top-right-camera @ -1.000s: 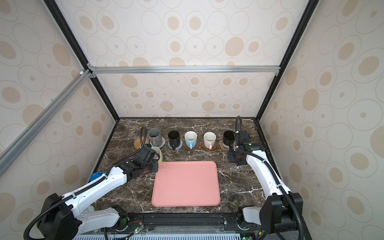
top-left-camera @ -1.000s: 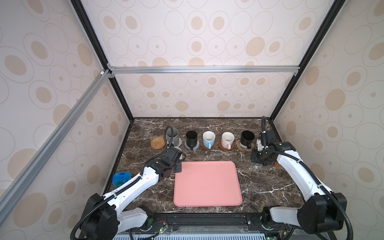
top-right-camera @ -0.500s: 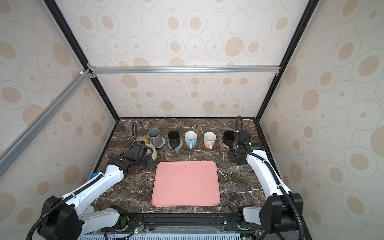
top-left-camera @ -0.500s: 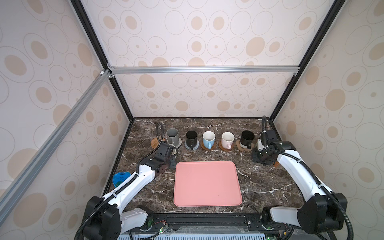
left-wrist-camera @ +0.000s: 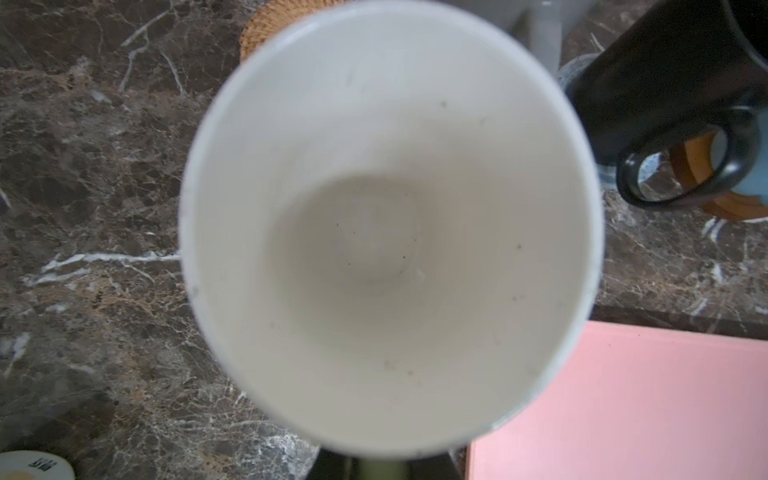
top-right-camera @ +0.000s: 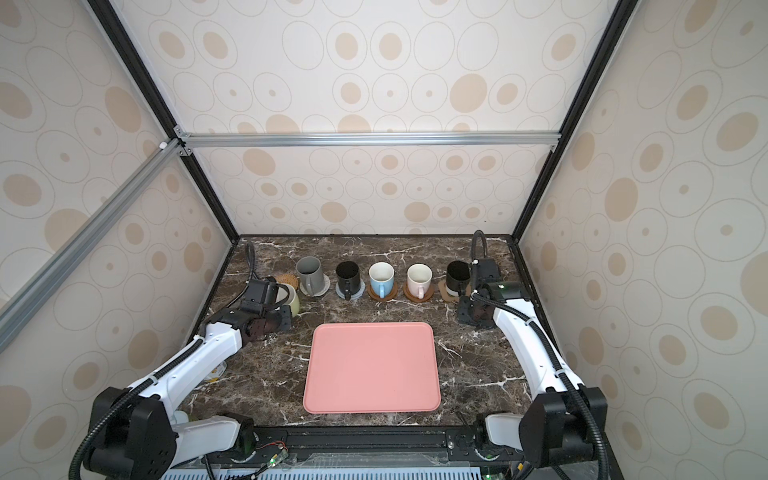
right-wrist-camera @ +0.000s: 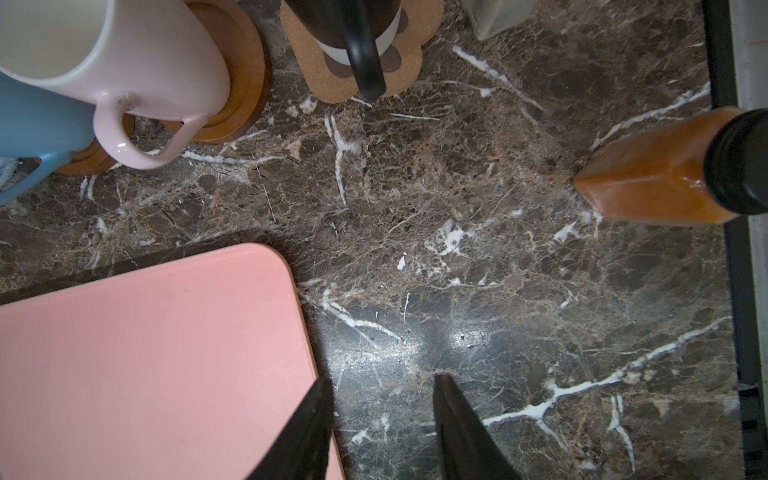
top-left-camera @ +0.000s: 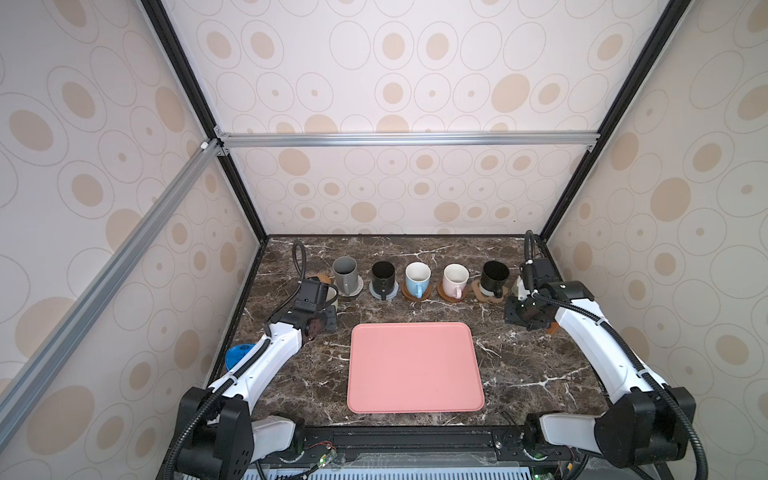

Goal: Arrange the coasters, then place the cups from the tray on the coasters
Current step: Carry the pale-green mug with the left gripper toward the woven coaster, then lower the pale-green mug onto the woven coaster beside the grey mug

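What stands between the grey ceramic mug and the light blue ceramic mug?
A black ceramic mug on a grey-blue woven round coaster, shown in both top views.

Both top views look from high above the front edge of the worktop (top-left-camera: 519, 374), facing down and toward the back wall (top-left-camera: 395, 195), far enough to take in the whole tray (top-left-camera: 415, 365); the two share almost the same scene. The left wrist camera looks straight down, very near, into a cup (left-wrist-camera: 390, 232) that fills most of its picture. The right wrist camera looks down past the right pincer (right-wrist-camera: 384, 378) at the worktop, also near. Each wrist view shares a tray corner with the top views.
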{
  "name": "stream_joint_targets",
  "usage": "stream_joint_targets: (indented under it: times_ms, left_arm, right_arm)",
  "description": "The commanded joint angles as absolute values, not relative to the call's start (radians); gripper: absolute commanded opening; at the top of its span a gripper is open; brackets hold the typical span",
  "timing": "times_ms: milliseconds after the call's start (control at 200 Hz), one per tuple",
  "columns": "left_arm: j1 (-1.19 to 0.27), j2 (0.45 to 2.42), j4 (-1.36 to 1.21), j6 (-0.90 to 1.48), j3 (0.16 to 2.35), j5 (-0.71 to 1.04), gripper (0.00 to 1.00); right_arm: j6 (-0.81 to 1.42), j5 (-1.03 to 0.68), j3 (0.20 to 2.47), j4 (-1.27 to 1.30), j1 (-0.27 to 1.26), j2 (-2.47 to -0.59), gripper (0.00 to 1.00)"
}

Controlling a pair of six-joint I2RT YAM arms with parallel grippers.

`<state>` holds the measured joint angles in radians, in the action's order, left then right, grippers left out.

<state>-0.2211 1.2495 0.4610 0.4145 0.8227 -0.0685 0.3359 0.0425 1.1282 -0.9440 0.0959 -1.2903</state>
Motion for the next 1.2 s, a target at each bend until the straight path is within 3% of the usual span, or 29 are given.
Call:
stream_joint_targets:
  times_ms: [0, 1191]
  left_arm:
    - [-0.185, 1.254, 0.369, 0.355, 0.894, -0.071, 0.11]
    - [-0.016, 1.619, 0.246, 0.053, 1.190, 0.061, 0.10]
  right_arm:
    - [0.342, 0.058, 1.159, -0.973, 0.090, -1.291, 0.43]
    - [0.335, 0.061, 1.143, -1.007, 0.090, -1.236, 0.43]
